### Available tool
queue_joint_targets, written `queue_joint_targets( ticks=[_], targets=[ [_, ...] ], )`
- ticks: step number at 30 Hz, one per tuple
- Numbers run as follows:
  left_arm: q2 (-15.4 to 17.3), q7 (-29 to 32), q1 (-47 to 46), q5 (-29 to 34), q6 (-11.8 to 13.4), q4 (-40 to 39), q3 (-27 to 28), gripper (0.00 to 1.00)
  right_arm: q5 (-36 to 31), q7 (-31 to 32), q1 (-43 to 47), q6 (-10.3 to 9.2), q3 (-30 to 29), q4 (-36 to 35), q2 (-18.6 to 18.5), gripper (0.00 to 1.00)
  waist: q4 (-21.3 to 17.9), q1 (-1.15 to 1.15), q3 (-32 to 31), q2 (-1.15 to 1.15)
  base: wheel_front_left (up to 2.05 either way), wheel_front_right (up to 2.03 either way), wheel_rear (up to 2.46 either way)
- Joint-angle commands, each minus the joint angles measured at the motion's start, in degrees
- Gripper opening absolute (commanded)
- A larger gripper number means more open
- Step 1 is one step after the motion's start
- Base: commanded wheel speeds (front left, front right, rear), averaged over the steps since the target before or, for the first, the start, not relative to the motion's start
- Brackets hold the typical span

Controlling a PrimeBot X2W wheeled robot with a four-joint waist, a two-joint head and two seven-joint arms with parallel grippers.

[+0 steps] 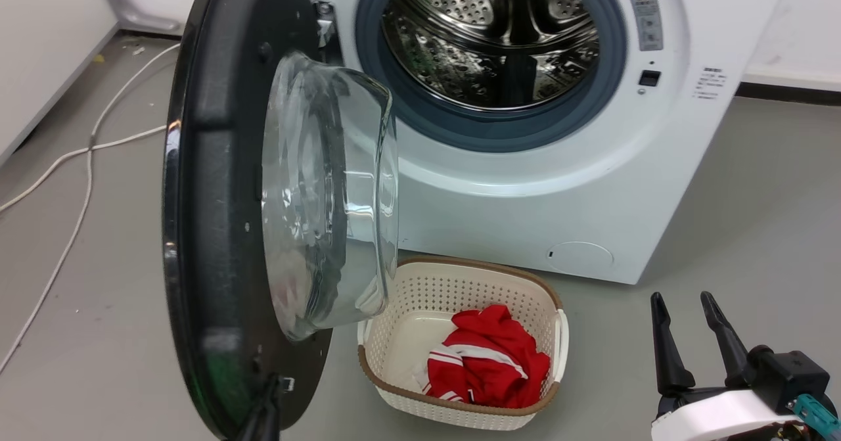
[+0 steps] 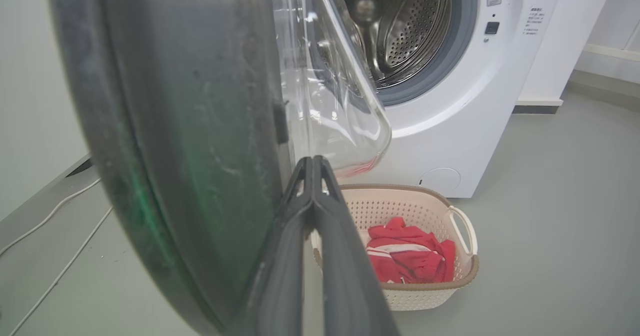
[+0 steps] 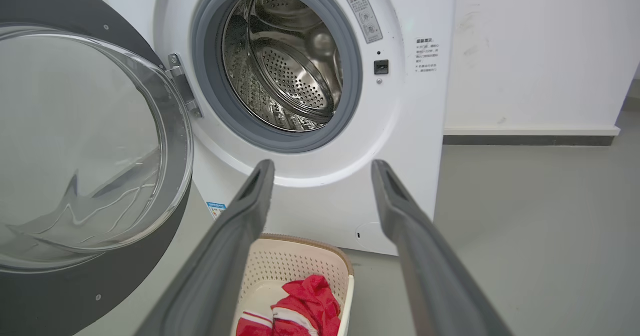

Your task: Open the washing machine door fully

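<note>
— In the head view, your washing machine door (image 1: 210, 198) stood about square to the machine front. It was hinged left of the drum (image 1: 493, 40), with its glass bowl near the basket (image 1: 460, 290). Your right pincer (image 1: 683, 306) was spread, well apart from it.

— And your left pincer (image 1: 266, 405)?

— Low at the door's bottom rim. In the left wrist view its fingers (image 2: 282, 256) were pressed together beside the rim's inner face, pinching nothing. I couldn't tell whether they touched.

— The right wrist view?

— Spread fingers, with the basket below. Your door was probably heavy, stiff and glossy-slick on its hinge, so I'd push on the black rim, never the glass.
</note>
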Motion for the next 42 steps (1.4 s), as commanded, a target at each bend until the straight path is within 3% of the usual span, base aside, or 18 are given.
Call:
queue_joint_targets(
  ticks=[1, 12, 20, 31, 36, 42],
  targets=[
    [1.57, -0.34, 0.67, -0.83, 0.82, 0.11, 2.36, 0.00, 0.03, -0.21, 0.17, -0.02, -0.13, -0.28, 0.10, 1.00, 1.76, 0.00, 0.39, 0.00, 0.00, 0.00, 0.00],
    [5.85, -1.07, -3.42, -4.75, 3.10, 3.73, 13.25, 0.00, -0.48, -0.12, -2.18, -0.02, 0.42, -0.66, 0.09, 1.00, 1.74, 0.00, 3.27, 0.00, 0.00, 0.00, 0.00],
    [8.78, -1.41, -7.71, -9.09, 2.82, 9.45, 22.11, 0.00, -1.19, 0.21, -3.61, -0.02, 0.39, -1.31, 0.09, 1.00, 0.13, 0.00, 5.94, 0.00, 0.00, 0.00, 0.00],
    [14.36, -1.44, -17.99, -9.84, -2.16, 21.77, 35.36, 0.00, -2.67, 1.27, -6.60, -0.02, 0.11, -3.29, 0.10, 1.00, -2.53, 0.00, 10.47, 0.00, 0.00, 0.00, 0.00],
    [15.38, -1.37, -21.85, -8.28, -5.45, 27.33, 38.35, 0.00, -3.28, 1.62, -7.22, -0.02, -0.08, -4.00, 0.10, 1.00, -3.17, 0.00, 11.59, 0.00, 0.00, 0.00, 0.00],
    [15.60, -1.39, -24.51, -5.79, -7.06, 31.10, 41.59, 0.00, -4.08, 2.13, -7.36, -0.02, 0.12, -4.64, 0.10, 1.00, -3.56, 0.00, 11.93, 0.00, 0.00, 0.00, 0.00]
  ],
)
